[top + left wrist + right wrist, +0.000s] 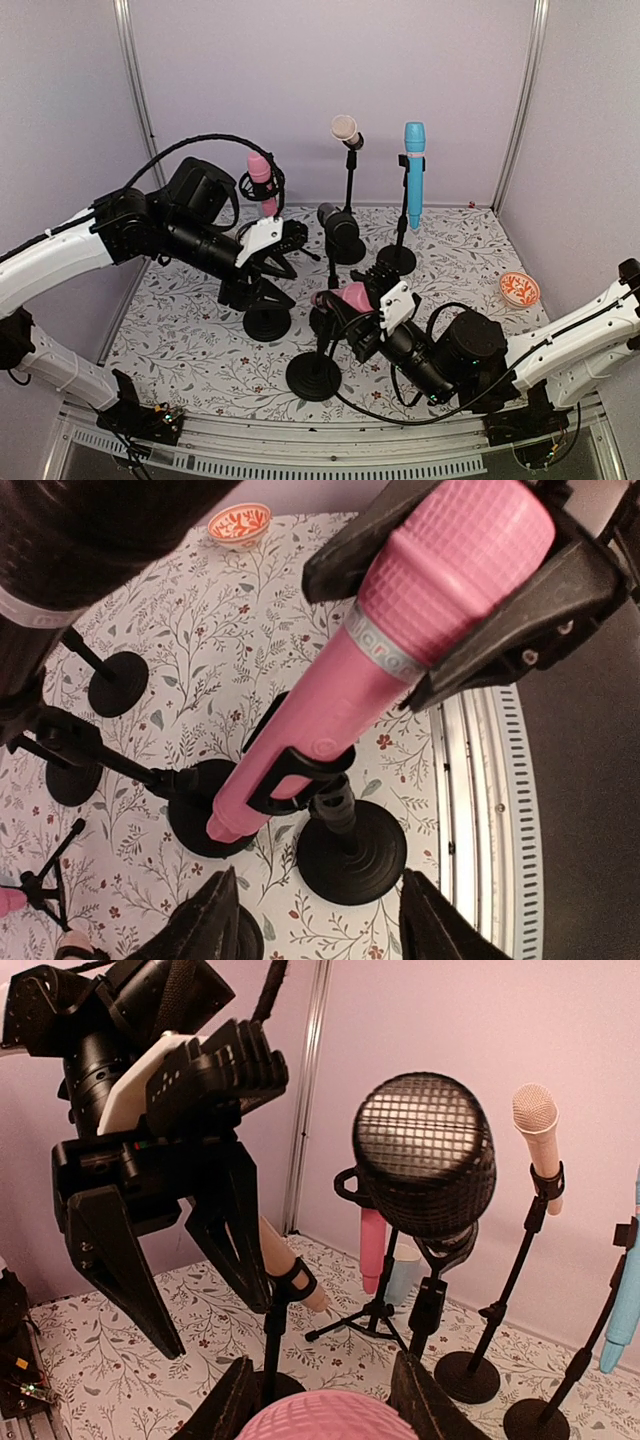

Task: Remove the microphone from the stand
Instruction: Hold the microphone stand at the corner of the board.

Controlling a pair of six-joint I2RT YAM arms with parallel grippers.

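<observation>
Seemingly lilac walls (420, 60), floral-print tabletop (180, 340)

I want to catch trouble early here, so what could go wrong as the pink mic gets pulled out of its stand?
1. The pink mic sits in the clip, and the right pincer grips only its head. A pull could tip the stand, since the left pincer is open and holds nothing.
2. The black mic and other stands crowd close, so either arm might knock one over.
</observation>
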